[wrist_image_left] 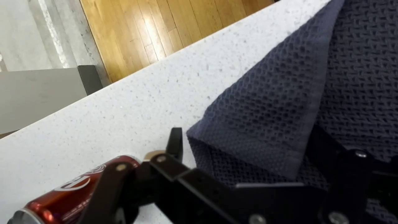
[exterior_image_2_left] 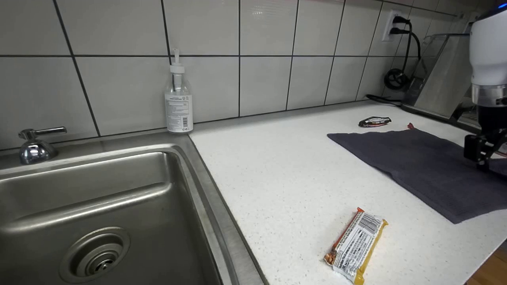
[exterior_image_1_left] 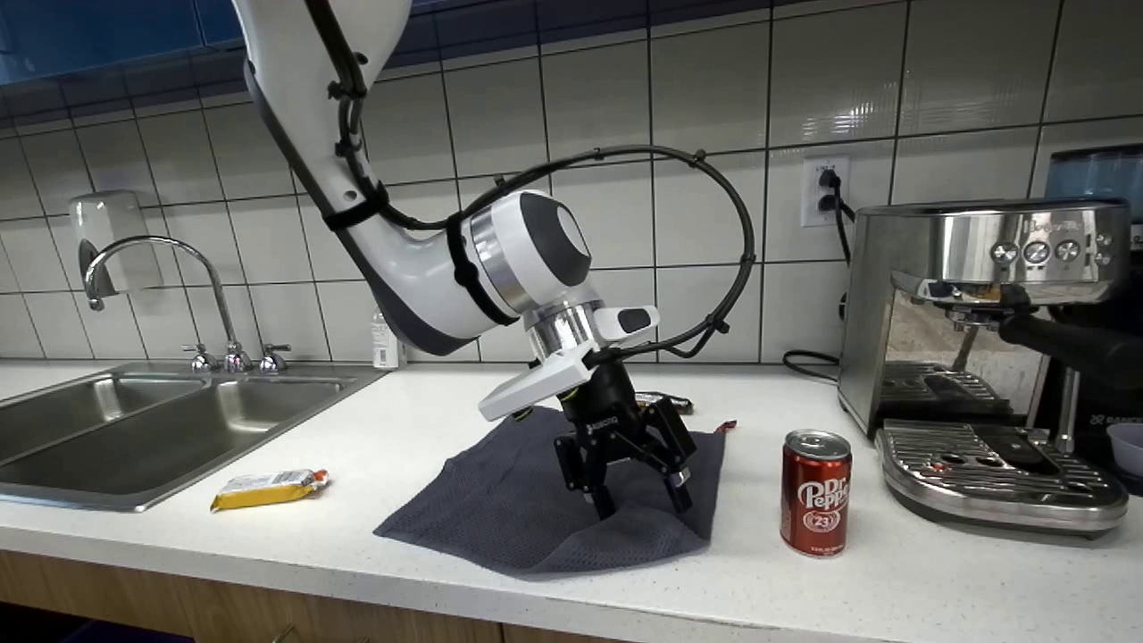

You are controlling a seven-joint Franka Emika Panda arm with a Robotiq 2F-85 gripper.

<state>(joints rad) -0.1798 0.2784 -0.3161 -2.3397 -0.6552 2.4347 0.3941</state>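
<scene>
- We see a pale, finely speckled counter (exterior_image_1_left: 375, 446).
- A brushed-steel sink (exterior_image_2_left: 138, 221) with rounded corners is set into it.
- We find a boxy metal coffee machine (exterior_image_1_left: 938, 357) on top.
- A dark, coarsely woven cloth (exterior_image_1_left: 522, 491) lies spread on the counter, one corner folded into a triangle.
- Over it, an angular black gripper (exterior_image_1_left: 643, 505) points down, jaws wide, the fold between them; we cannot tell whether the tips touch it.
- A smooth red can (exterior_image_1_left: 816, 496) stands upright between cloth and coffee machine.
- A bar (exterior_image_1_left: 271, 489) in crinkled yellow-and-white wrapping lies between sink and cloth.
</scene>
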